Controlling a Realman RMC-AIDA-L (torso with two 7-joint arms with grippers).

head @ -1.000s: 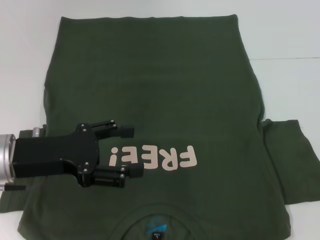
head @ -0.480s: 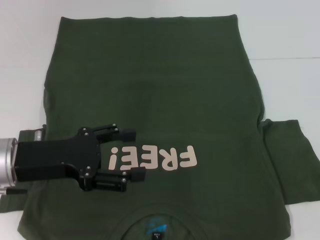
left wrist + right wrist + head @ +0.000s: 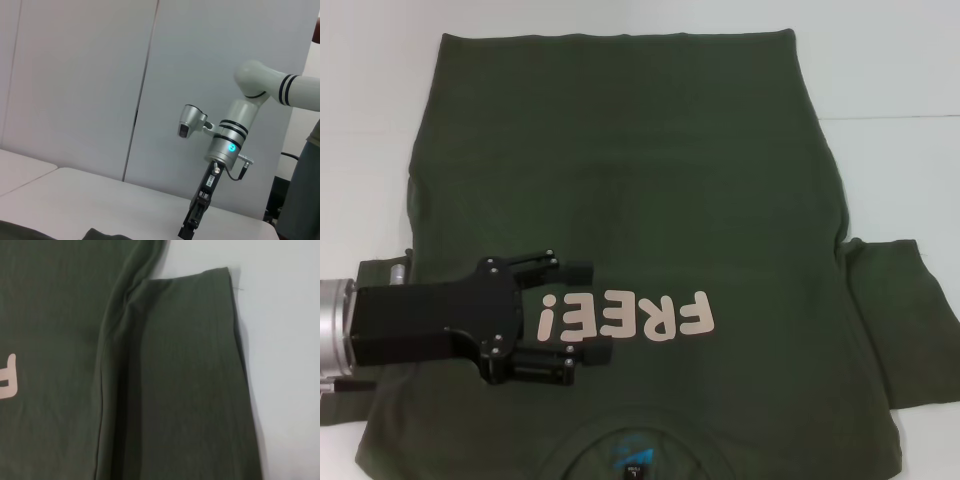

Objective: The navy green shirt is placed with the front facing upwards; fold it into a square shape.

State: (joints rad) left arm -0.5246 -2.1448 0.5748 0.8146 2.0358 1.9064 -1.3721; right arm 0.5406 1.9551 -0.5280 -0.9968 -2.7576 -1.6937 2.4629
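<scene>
The navy green shirt [image 3: 630, 190] lies flat on the white table, front up. Its pale "FREE!" lettering [image 3: 625, 318] and blue neck label [image 3: 632, 452] are nearest me, and the hem is at the far side. My left gripper [image 3: 592, 310] hovers over the chest at the left, open, with its fingers either side of the "!" and nothing held. It hides part of the left sleeve. The right sleeve [image 3: 190, 390] lies spread out below the right wrist camera. In the left wrist view my right gripper [image 3: 191, 226] points down at the table beyond the shirt.
White table [image 3: 890, 80] surrounds the shirt on the left, far and right sides. A table seam [image 3: 890, 117] runs across at the right. Grey wall panels [image 3: 90, 90] stand behind the table.
My left gripper has drifted slightly toward the collar and a touch to the right, still open. The shirt has not moved.
</scene>
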